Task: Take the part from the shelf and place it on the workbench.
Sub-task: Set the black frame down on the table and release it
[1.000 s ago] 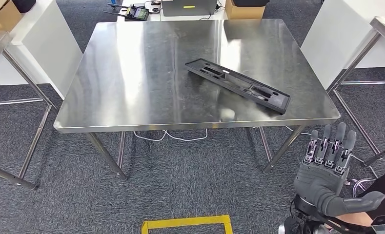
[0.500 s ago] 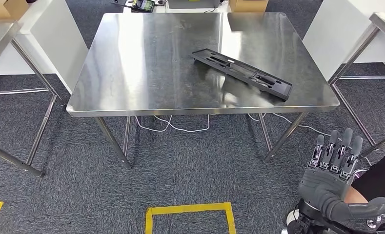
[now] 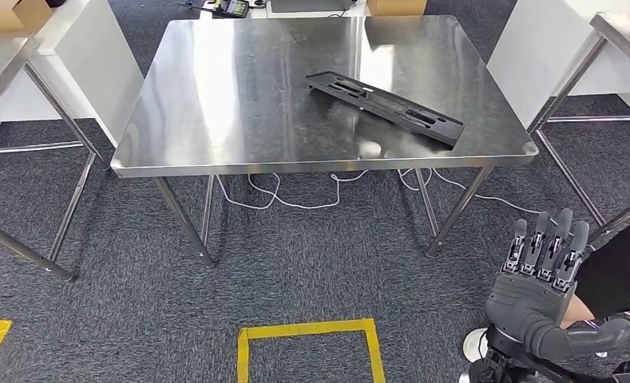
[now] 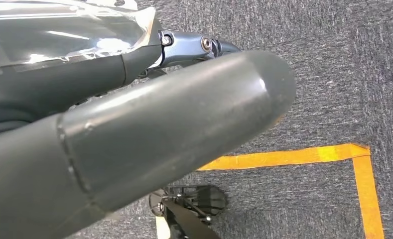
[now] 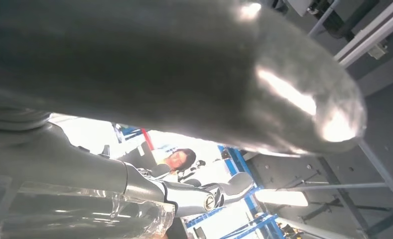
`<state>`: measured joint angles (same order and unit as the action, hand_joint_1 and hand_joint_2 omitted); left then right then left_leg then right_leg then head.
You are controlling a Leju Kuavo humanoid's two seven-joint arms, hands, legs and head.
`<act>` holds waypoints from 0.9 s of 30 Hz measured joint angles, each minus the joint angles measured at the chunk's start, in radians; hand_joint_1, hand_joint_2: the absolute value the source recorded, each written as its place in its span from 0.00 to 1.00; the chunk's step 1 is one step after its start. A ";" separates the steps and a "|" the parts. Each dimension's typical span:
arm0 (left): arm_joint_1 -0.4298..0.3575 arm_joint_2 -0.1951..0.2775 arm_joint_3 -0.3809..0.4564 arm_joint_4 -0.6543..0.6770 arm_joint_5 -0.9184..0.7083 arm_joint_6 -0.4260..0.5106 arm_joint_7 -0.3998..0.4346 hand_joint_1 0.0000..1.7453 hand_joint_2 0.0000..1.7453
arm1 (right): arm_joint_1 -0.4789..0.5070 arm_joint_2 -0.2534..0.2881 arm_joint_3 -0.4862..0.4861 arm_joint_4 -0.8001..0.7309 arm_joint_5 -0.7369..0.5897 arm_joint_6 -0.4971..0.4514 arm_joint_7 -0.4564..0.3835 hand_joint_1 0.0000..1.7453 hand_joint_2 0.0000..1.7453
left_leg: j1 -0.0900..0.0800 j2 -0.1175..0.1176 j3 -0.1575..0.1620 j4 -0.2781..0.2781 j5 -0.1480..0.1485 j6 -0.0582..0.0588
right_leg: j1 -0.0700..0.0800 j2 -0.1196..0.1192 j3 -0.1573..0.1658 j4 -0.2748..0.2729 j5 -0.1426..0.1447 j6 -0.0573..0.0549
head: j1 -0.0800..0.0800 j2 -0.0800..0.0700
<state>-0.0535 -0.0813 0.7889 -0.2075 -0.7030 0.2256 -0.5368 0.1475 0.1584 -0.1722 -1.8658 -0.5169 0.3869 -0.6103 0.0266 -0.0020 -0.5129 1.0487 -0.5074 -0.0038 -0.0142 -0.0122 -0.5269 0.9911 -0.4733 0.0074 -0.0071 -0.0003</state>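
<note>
Shifted a little with the camera's turn, the empty right hand (image 3: 539, 291) hangs low with fingers straight and apart, the left hand's (image 4: 134, 144) state unclear, while the black part (image 3: 384, 107) lies flat on the steel bench (image 3: 215, 120).

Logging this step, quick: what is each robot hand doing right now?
Left robot hand: cannot be told; its thumb blocks the wrist view.
Right robot hand: open, fingers straight and apart, holding nothing, low beside the workbench.
</note>
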 joint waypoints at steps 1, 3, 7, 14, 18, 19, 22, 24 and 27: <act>0.000 0.000 0.000 0.000 -0.002 0.000 0.000 0.00 0.00 | 0.000 0.001 0.000 0.000 0.000 -0.002 0.002 0.00 0.00 | -0.003 -0.001 0.008 -0.021 -0.006 0.003 | 0.002 0.000 -0.007 0.004 0.004 0.006 | 0.000 0.000; 0.000 0.000 0.000 0.000 -0.005 0.001 0.000 0.00 0.00 | 0.000 0.002 -0.001 0.000 0.000 -0.009 0.007 0.00 0.00 | -0.006 -0.001 0.000 -0.031 -0.002 0.017 | 0.005 0.000 -0.019 0.006 0.014 0.023 | 0.001 0.000; -0.003 -0.002 0.000 0.000 -0.009 0.005 0.000 0.00 0.00 | -0.001 0.004 -0.005 0.001 0.000 -0.020 0.020 0.00 0.00 | -0.007 0.005 -0.032 -0.046 0.031 0.060 | 0.003 0.006 -0.082 0.127 -0.074 0.019 | 0.007 0.000; -0.002 -0.002 0.000 0.000 -0.009 0.006 0.001 0.00 0.00 | -0.011 0.005 -0.005 0.019 -0.001 -0.034 0.039 0.00 0.00 | -0.015 0.006 -0.103 -0.042 0.089 0.054 | 0.004 0.007 0.023 0.105 -0.075 0.039 | 0.011 0.000; -0.001 -0.001 0.000 0.000 -0.009 0.006 0.001 0.00 0.00 | -0.025 0.004 -0.005 0.029 -0.005 -0.046 0.043 0.00 0.00 | -0.021 0.006 -0.116 -0.043 0.120 0.031 | 0.013 0.009 0.090 -0.037 -0.071 0.021 | 0.008 0.000; 0.000 0.000 0.001 0.000 -0.009 0.006 0.000 0.00 0.00 | -0.026 0.004 -0.005 0.033 -0.006 -0.048 0.044 0.00 0.00 | -0.019 0.005 -0.119 -0.039 0.117 0.026 | 0.007 0.008 0.084 -0.038 -0.065 0.015 | 0.009 0.000; 0.001 0.001 0.002 0.001 -0.010 0.006 0.000 0.00 0.00 | -0.029 0.003 -0.004 0.043 -0.009 -0.051 0.050 0.00 0.00 | -0.013 0.000 -0.154 0.064 0.011 0.010 | -0.005 0.002 0.066 -0.039 -0.041 -0.013 | 0.003 0.000; 0.002 0.001 0.002 0.001 -0.011 0.006 0.000 0.00 0.00 | -0.030 0.003 -0.003 0.048 -0.010 -0.054 0.052 0.00 0.00 | -0.011 0.000 -0.186 0.189 -0.070 0.002 | -0.002 -0.001 0.053 -0.037 -0.028 -0.021 | 0.000 0.000; 0.002 0.002 0.004 0.001 -0.011 0.005 -0.004 0.00 0.00 | -0.030 0.003 -0.003 0.056 -0.012 -0.060 0.052 0.00 0.00 | -0.005 0.000 -0.150 0.209 -0.050 -0.005 | -0.001 -0.002 0.030 -0.027 -0.013 -0.014 | 0.000 0.000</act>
<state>-0.0519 -0.0797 0.7932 -0.2064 -0.7137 0.2309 -0.5405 0.1179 0.1617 -0.1755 -1.8096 -0.5290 0.3269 -0.5583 0.0217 -0.0021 -0.6630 1.2582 -0.5569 -0.0088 -0.0155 -0.0145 -0.4970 0.9644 -0.4864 -0.0070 -0.0072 -0.0003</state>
